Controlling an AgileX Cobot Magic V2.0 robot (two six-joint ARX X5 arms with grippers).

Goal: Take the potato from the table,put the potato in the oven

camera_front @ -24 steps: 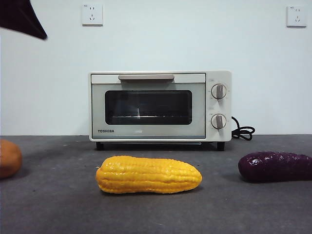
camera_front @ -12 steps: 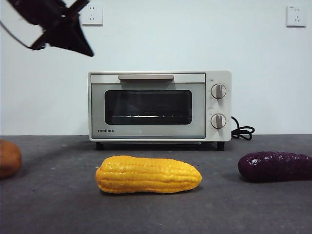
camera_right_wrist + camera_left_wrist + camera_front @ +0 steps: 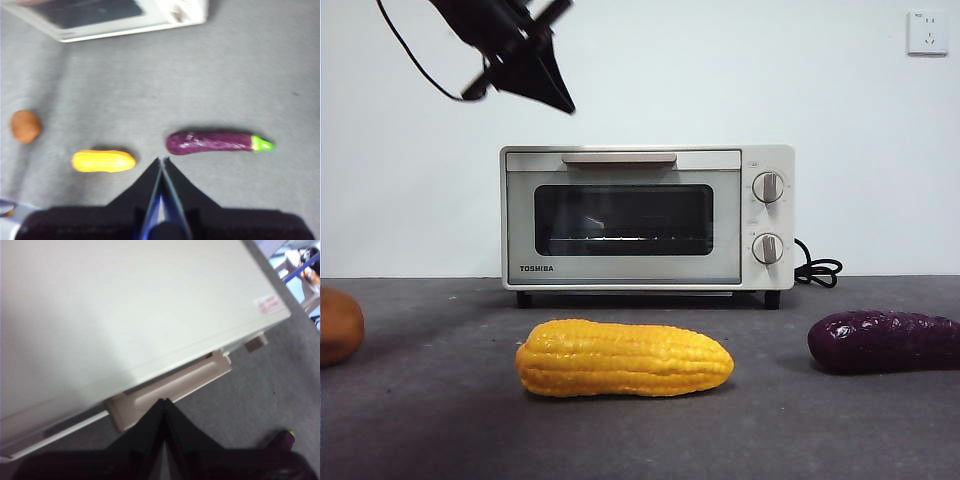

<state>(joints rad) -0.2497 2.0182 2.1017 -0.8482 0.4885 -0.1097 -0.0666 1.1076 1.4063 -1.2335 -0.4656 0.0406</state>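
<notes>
At the far left edge of your front view lies the potato, on the table, cut by the frame edge; nothing is touching it. From the right wrist view you see it whole, a small orange-brown lump lying apart from the corn cob.

Next, high in the upper left, you have the left gripper, dark and pointing downward to the right, above the left end of the oven and not touching it. In the left wrist view its tip is just over the beige handle at the front edge of the oven top, and the two jaws are pressed together with nothing between them.

In the middle, the oven stands at the back of the table with its glass door closed. In front of it the corn cob lies lengthwise.

To the right, the purple eggplant lies on the table, its end cut by the frame.

The right gripper is high above the table, looking down between the corn cob and the eggplant; its jaws are closed together too and hold nothing.
</notes>
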